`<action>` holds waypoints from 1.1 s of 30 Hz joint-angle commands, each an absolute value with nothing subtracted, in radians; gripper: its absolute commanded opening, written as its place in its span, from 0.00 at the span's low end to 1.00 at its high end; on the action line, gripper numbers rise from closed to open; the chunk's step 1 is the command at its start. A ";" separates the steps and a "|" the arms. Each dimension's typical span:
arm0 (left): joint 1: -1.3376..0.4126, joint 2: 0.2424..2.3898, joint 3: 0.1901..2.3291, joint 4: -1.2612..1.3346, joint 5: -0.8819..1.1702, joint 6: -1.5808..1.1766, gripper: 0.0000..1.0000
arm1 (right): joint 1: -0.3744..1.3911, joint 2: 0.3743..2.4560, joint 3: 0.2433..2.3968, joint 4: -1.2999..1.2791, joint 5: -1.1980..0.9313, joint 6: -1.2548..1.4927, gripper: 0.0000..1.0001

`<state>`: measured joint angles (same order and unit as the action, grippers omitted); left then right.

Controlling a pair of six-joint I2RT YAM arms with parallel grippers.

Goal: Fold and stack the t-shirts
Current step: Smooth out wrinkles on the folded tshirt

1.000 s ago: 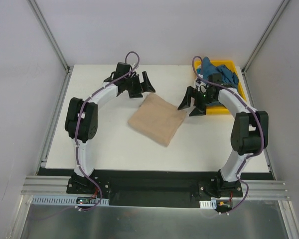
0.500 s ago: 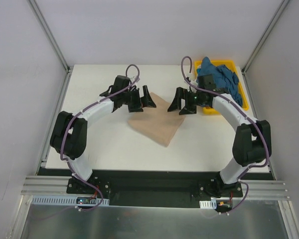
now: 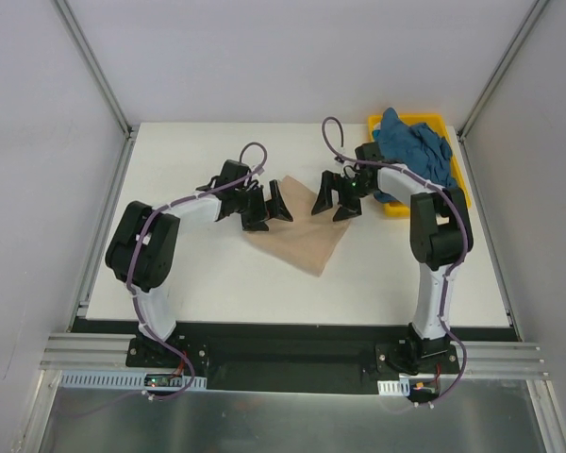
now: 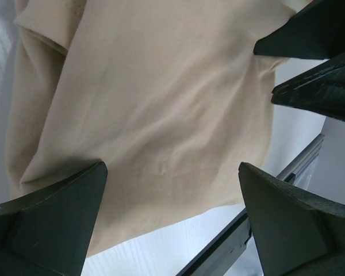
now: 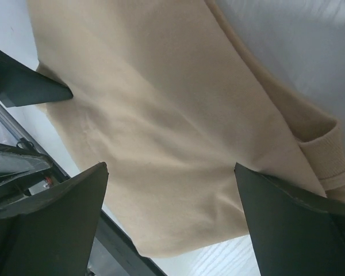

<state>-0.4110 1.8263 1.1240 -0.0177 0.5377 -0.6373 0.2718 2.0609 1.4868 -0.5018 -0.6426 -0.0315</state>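
Observation:
The folded tan-beige t-shirt [image 3: 300, 236] lies flat in the middle of the white table; it fills the left wrist view [image 4: 149, 103] and the right wrist view [image 5: 161, 115]. My left gripper [image 3: 268, 209] is open over the shirt's far left corner. My right gripper [image 3: 334, 200] is open over the shirt's far right corner. Both are empty. The teal-blue t-shirt [image 3: 413, 146] lies crumpled in the yellow tray [image 3: 400, 209] at the back right.
The table's edge rail [image 4: 247, 230] shows beyond the shirt in the left wrist view. Grey enclosure walls stand on three sides. The arm bases sit on the black rail [image 3: 283, 354] at the near edge.
The left gripper has moved toward the near side and the right gripper inward, to the far corners of the tan shirt. The right gripper has come away from the tray. The shirt has not moved.

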 commanded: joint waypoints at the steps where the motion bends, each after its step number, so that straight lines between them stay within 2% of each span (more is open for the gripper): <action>1: -0.411 1.832 1.078 0.037 0.520 -0.655 0.99 | 0.265 2.089 1.562 -0.534 -0.661 -0.166 0.97; 6: -0.449 1.796 0.996 0.057 0.486 -0.676 1.00 | 0.267 2.042 1.543 -0.505 -0.749 -0.218 0.96; 13: -0.558 1.576 0.835 0.058 0.422 -0.750 0.99 | 0.270 1.781 1.428 -0.459 -0.730 -0.187 0.97; 20: -0.580 1.379 0.871 0.020 0.358 -0.697 0.99 | 0.314 1.510 1.134 -0.252 -0.761 0.032 0.97; 22: -0.569 1.399 0.919 0.011 0.310 -0.672 0.99 | 0.331 1.471 1.056 -0.201 -0.775 0.078 0.97; 26: -0.506 1.535 1.035 0.008 0.374 -0.643 0.99 | 0.344 1.460 0.991 -0.175 -0.785 0.118 0.96; 33: -0.397 1.799 1.170 0.008 0.495 -0.663 0.99 | 0.348 1.581 0.922 -0.115 -0.762 0.156 0.97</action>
<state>-0.4473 1.7065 1.1381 0.0315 0.4122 -0.6697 0.3450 1.5169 0.9512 -0.2024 -0.7528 0.1116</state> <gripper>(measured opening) 0.993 0.966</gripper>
